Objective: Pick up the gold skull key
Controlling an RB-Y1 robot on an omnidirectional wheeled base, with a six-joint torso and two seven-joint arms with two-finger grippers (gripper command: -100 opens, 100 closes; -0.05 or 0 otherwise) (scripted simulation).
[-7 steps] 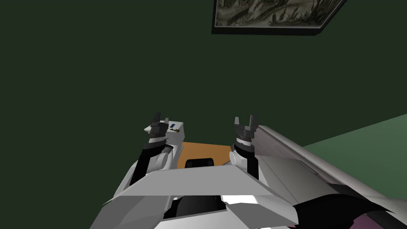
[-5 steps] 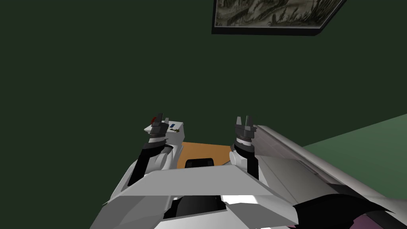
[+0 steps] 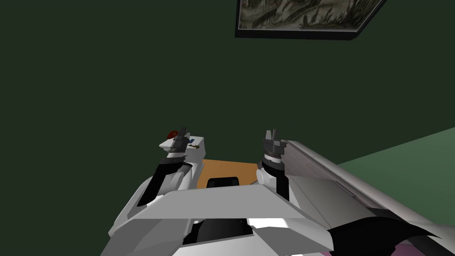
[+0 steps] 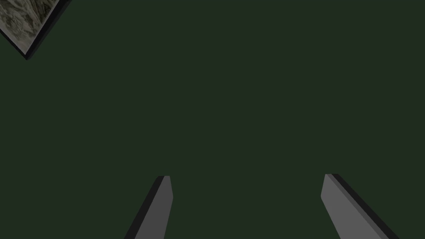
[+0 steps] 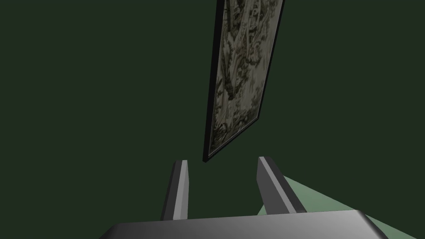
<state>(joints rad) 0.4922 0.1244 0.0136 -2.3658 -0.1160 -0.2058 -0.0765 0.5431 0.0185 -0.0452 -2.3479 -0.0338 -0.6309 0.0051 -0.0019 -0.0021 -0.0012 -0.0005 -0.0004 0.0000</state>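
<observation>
The key (image 3: 194,146) is a small dark gold shape lying on top of a little white table (image 3: 198,152), beside a blue item (image 3: 192,141). My left gripper (image 3: 181,134) is raised at the table's near left corner, above and just left of the key, and does not touch it. Its fingers (image 4: 159,207) stand wide open in the left wrist view, with nothing between them. Off to the right, away from the table, my right gripper (image 3: 272,134) is held up, and its fingers (image 5: 178,186) stand half apart and empty.
A red object (image 3: 172,134) sits at the white table's far left corner. An orange-brown surface (image 3: 231,169) lies between my arms. A long grey piece of furniture (image 3: 320,166) runs along my right, with a pale green surface (image 3: 400,153) beyond it. A dark green wall stands ahead.
My right gripper's fingers have drawn closer together. The left gripper has shifted a little and turned, uncovering the red object behind it.
</observation>
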